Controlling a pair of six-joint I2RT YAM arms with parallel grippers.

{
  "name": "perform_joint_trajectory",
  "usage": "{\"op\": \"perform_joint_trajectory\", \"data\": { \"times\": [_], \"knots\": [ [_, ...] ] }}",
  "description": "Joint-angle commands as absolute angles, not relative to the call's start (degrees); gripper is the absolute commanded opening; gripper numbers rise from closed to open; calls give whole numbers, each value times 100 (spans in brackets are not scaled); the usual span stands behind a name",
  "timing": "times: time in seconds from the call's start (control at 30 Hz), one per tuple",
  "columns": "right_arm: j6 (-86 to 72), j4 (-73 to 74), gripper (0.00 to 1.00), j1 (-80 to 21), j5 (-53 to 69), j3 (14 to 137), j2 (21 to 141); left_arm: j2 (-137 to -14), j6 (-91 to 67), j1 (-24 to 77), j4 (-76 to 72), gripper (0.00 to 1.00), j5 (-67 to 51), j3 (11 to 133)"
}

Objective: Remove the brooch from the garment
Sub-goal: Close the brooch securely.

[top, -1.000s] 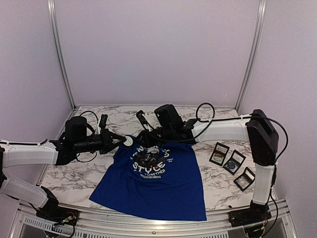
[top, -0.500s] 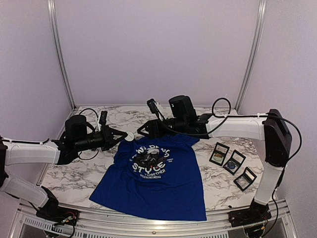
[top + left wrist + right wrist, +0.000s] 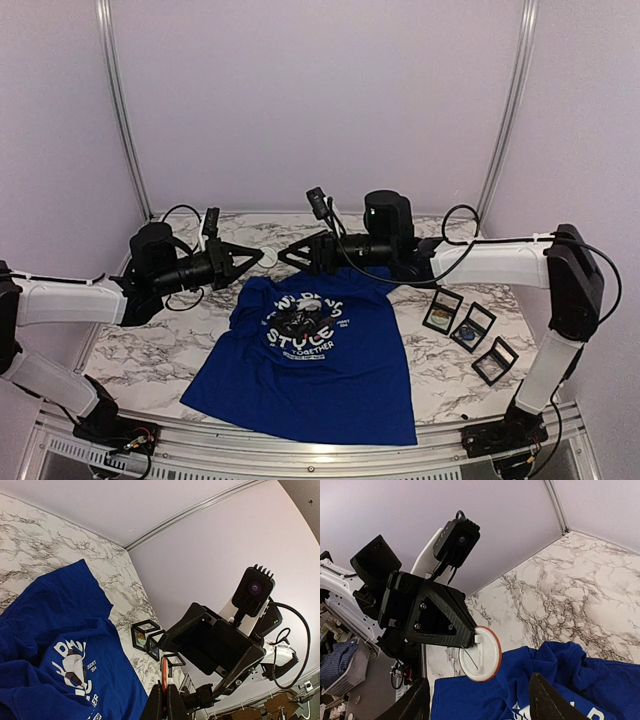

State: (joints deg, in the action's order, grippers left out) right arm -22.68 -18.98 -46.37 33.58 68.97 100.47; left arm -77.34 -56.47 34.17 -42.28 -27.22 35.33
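Brooch [image 3: 480, 654] clamped in L pincer [image 3: 250, 257] tips, clear of garment [image 3: 320, 370], R pincer [image 3: 290, 255] agape, empty, just beside.

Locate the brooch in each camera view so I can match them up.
Top external: brooch centre-left, held by the left pincer, just past the T-shirt collar.
Left wrist: brooch bottom centre, edge-on in the pincer.
Right wrist: brooch at centre, a white orange-rimmed disc.
Shared landmark: the blue T-shirt, in all three.
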Motion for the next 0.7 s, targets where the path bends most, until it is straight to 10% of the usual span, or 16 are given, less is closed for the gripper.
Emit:
{"op": "perform_joint_trajectory", "data": {
  "times": [0.0, 0.67],
  "knots": [
    [-2538, -2408, 63, -4574, 3640, 6967, 10037, -7791, -5634, 3401, -4800, 0, -3000, 3746],
    [-3402, -3224, 36, -4568, 4140, 7110, 10426, -7986, -5381, 3548, -4993, 0, -3102, 4033]
  ]
}}
